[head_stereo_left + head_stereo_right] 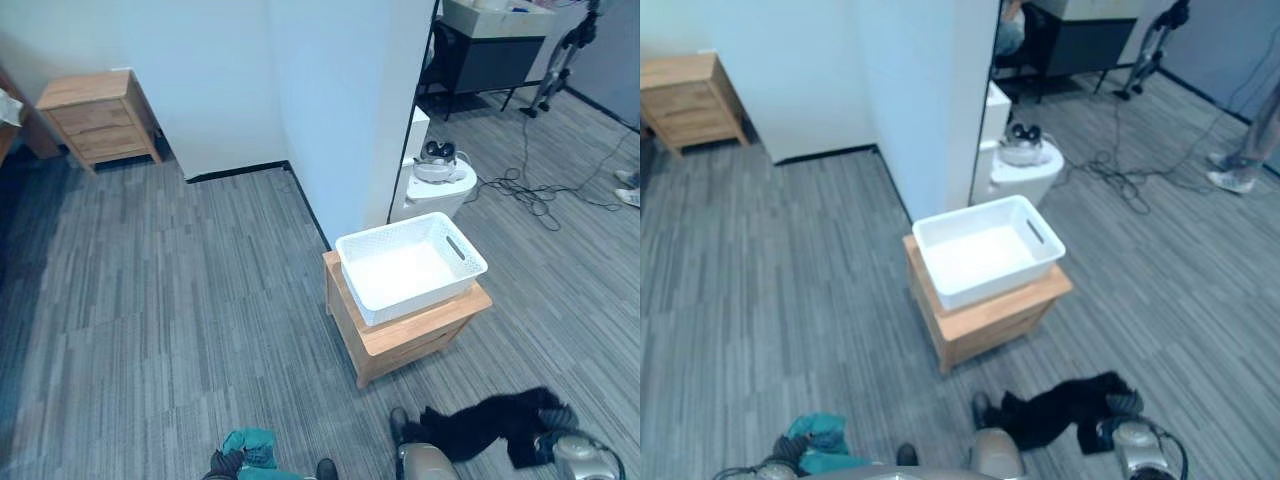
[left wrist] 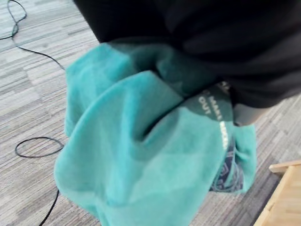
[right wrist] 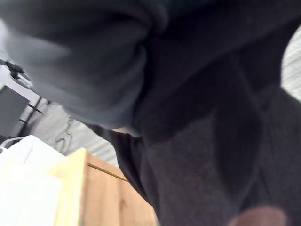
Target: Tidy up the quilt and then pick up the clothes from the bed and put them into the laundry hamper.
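Note:
A white slotted laundry hamper (image 1: 392, 236) stands on a low wooden nightstand (image 1: 420, 338) right of centre. Low at the left, my left hand (image 1: 225, 465) is shut on a bunched teal garment (image 1: 252, 443), which hangs above the carpet; the cloth (image 2: 141, 165) covers most of its fingers in the left wrist view. Low at the right, my right hand (image 1: 553, 418) holds a black garment (image 1: 480, 420) that trails to the left in front of the nightstand. In the right wrist view the black cloth (image 3: 202, 165) hangs close beside the nightstand's wooden side (image 3: 89, 197).
A white wall corner (image 1: 330, 110) juts out behind the hamper. A second wooden nightstand (image 1: 95, 115) stands at the far left back. A white round unit with a headset (image 1: 435, 170) sits behind the wall, with cables (image 1: 530, 190) and a person's shoes (image 1: 628, 185) beyond.

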{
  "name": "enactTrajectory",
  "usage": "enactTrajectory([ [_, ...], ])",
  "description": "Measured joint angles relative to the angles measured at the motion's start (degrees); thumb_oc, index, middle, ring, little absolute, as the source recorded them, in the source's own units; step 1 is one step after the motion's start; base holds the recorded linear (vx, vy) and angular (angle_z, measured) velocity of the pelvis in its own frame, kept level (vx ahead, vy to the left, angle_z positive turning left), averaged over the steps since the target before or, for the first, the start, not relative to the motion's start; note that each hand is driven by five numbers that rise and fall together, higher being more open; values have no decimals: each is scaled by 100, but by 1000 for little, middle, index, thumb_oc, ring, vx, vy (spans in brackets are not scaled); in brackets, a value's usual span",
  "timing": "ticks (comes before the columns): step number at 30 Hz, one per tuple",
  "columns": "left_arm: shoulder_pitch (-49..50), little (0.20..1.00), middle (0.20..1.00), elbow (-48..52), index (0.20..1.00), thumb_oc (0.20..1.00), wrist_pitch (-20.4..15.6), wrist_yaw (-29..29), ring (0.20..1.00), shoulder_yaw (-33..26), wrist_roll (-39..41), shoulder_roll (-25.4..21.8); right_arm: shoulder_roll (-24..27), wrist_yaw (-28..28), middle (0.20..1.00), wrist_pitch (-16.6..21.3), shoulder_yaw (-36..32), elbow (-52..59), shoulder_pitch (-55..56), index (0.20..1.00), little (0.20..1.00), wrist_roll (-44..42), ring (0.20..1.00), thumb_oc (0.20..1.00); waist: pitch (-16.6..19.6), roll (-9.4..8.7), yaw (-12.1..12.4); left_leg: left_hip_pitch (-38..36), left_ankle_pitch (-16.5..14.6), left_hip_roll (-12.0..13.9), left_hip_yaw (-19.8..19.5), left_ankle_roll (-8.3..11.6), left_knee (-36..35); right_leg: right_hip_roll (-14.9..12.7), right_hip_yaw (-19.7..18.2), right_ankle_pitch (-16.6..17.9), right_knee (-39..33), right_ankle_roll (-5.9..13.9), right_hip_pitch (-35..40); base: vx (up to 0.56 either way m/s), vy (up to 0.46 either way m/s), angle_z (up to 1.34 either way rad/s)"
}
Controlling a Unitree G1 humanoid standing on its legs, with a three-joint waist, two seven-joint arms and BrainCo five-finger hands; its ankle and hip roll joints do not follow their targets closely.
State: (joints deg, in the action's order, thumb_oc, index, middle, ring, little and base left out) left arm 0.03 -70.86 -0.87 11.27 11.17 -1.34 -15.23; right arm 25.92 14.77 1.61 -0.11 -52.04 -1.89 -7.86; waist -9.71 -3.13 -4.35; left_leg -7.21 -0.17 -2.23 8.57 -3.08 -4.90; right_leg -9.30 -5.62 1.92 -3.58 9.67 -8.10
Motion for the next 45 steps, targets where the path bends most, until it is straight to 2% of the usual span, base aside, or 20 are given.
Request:
enactTrajectory([
  [3, 181, 200, 200, 6, 200, 200, -47, -1, 200, -143, -6, -13, 339, 95, 200, -12, -65, 1075, 108, 200, 200, 24, 200, 200, -37, -7, -34, -99, -75, 229, -308, 289, 2, -130, -375, 237, -152, 118, 159, 153, -394, 44],
  [4, 205, 200, 200, 6, 200, 200, -64, 1, 200, -141, -7, -116, 540, 157, 200, 102, -85, 1405, 201, 200, 200, 74, 200, 200, -41, -162, -67, -147, -106, 261, -317, 485, 0, -229, -482, 246, -129, 133, 359, 106, -221, 49],
  [5, 256, 200, 200, -13, 200, 200, -83, 1, 200, -209, -8, -187, 625, 181, 200, 159, -141, 1501, 121, 200, 200, 122, 200, 200, -79, -263, -22, -232, -91, 290, -381, 644, -2, -260, -422, 541, -134, 187, 446, 140, -389, 33],
  [6, 353, 200, 200, -20, 200, 200, -84, 2, 200, -288, -23, -138, 914, 215, 200, 76, -145, 1807, -119, 200, 200, 179, 200, 200, -130, -137, -20, -361, -140, 557, -341, 811, -9, -25, -263, 906, -153, 102, 531, 79, -312, 9],
  [7, 435, 200, 200, 18, 200, 200, -121, 6, 200, -333, -132, 3, 1265, 275, 200, 85, -172, 2231, -226, 200, 200, 369, 200, 200, -146, 52, -15, -333, -185, 848, -278, 887, 5, 249, -215, 877, -154, 13, 525, 138, -410, 3],
  [8, 445, 200, 200, 32, 200, 200, -126, 4, 200, -331, -180, 118, 1538, 292, 200, 108, -185, 2540, -300, 200, 200, 481, 200, 200, -137, 277, -32, -326, -122, 1002, -244, 944, 26, 391, -139, 867, -151, -68, 536, 183, -422, 7],
  [9, 443, 200, 200, 31, 200, 200, -126, 4, 200, -318, -214, 201, 1735, 305, 200, 122, -224, 2784, -366, 200, 200, 559, 200, 200, -156, 329, -43, -299, -96, 1087, -148, 965, 27, 469, -92, 871, -124, -139, 512, 159, -357, 11],
  [10, 482, 200, 200, 16, 200, 200, -164, 11, 200, -549, -217, 369, 1984, 298, 200, 100, -229, 3236, -597, 200, 200, 612, 200, 200, -141, 552, -50, -322, -8, 1236, 53, 988, 41, 635, -53, 789, -143, -260, 529, 128, -404, -8],
  [13, 411, 200, 200, 41, 200, 200, -200, 73, 200, -719, -193, 441, 2064, 295, 200, 420, -241, 4447, -1015, 200, 200, 786, 200, 200, -219, 575, -24, -75, 276, 1399, 114, 1194, 574, 756, 42, 749, -131, -515, 684, 24, -362, 23],
  [14, 311, 200, 200, 31, 200, 200, -200, 146, 200, -725, -153, 438, 2070, 283, 200, 538, -239, 4894, -1022, 200, 200, 800, 200, 200, -276, 515, -38, 140, 485, 1451, 179, 1305, 916, 736, 282, 667, -120, -633, 835, -15, -370, 104],
  [15, 184, 200, 200, 28, 200, 200, -204, 210, 200, -699, -115, 411, 2111, 281, 200, 575, -227, 5209, -1026, 200, 200, 817, 200, 200, -321, 326, -96, 390, 645, 1506, 451, 1410, 1291, 640, 526, 611, -148, -724, 878, -4, -282, 116],
  [16, 145, 200, 200, 81, 200, 200, -213, 254, 200, -704, -102, 386, 2114, 269, 200, 610, -115, 5345, -1245, 200, 200, 950, 200, 200, -382, 242, -19, 584, 777, 1477, 838, 1285, 1551, 647, 665, 554, -154, -806, 964, 43, -204, 98],
  [17, 110, 200, 200, 136, 200, 200, -193, 247, 200, -579, -102, 376, 2098, 271, 200, 611, 42, 5481, -1553, 200, 200, 1017, 200, 200, -429, 145, 12, 704, 475, 1318, 1013, 1236, 1637, 589, 686, 521, -151, -865, 973, 50, -54, 56],
  [18, 102, 200, 200, 174, 200, 200, -185, 239, 200, -480, -103, 392, 2132, 238, 200, 717, 106, 5589, -1750, 200, 200, 1027, 200, 200, -418, 160, 80, 689, 385, 1141, 1061, 1167, 1396, 580, 673, 521, -150, -864, 922, 81, 6, 39],
  [20, 174, 200, 200, 249, 200, 200, -178, 242, 200, -329, -102, 396, 2240, 227, 200, 774, 162, 5606, -2054, 200, 200, 1020, 200, 200, -408, 294, 33, 543, 381, 1105, 1402, 1091, 801, 705, 911, 498, -152, -895, 980, 90, 34, 41],
  [24, 214, 200, 200, 253, 200, 200, -171, 237, 200, -193, -99, 528, 2549, 186, 200, 737, 529, 5542, -2593, 200, 200, 1020, 200, 200, -363, 483, -47, 142, 496, 1214, 1412, 912, 171, 942, 1061, 464, -139, -913, 1098, 84, 2, 15],
  [28, 193, 200, 200, 298, 200, 200, -176, 258, 200, -192, 39, 490, 2581, 169, 200, 677, 1077, 5390, -3491, 200, 200, 1035, 200, 200, -314, 355, -31, 0, 466, 992, 1415, 723, -15, 771, 977, 509, -120, -809, 1157, 69, 19, -2],
  [35, 248, 200, 200, 280, 200, 200, -171, 304, 200, -191, 125, 482, 2577, 293, 200, 666, 2127, 4366, -5055, 200, 200, 1027, 200, 200, -253, 277, 185, -70, 476, 940, 1284, 707, 20, 725, 1047, 546, -118, -782, 1250, 43, 9, 10],
  [41, 386, 200, 200, 229, 200, 200, -166, 393, 200, -126, 129, 412, 2010, 387, 200, 457, 2554, 3183, -5454, 200, 200, 1019, 200, 200, -40, 163, 314, 24, 478, 963, 1227, 711, -9, 742, 1085, 511, -119, -744, 1215, 27, 0, 4],
  [45, 523, 200, 200, 238, 200, 200, -161, 405, 200, -19, 128, 389, 1617, 357, 200, 312, 2672, 3077, -5142, 200, 200, 1204, 200, 200, 75, 165, 319, 140, 493, 949, 1130, 670, -12, 721, 1159, 471, -119, -725, 1121, 17, -10, 11],
])
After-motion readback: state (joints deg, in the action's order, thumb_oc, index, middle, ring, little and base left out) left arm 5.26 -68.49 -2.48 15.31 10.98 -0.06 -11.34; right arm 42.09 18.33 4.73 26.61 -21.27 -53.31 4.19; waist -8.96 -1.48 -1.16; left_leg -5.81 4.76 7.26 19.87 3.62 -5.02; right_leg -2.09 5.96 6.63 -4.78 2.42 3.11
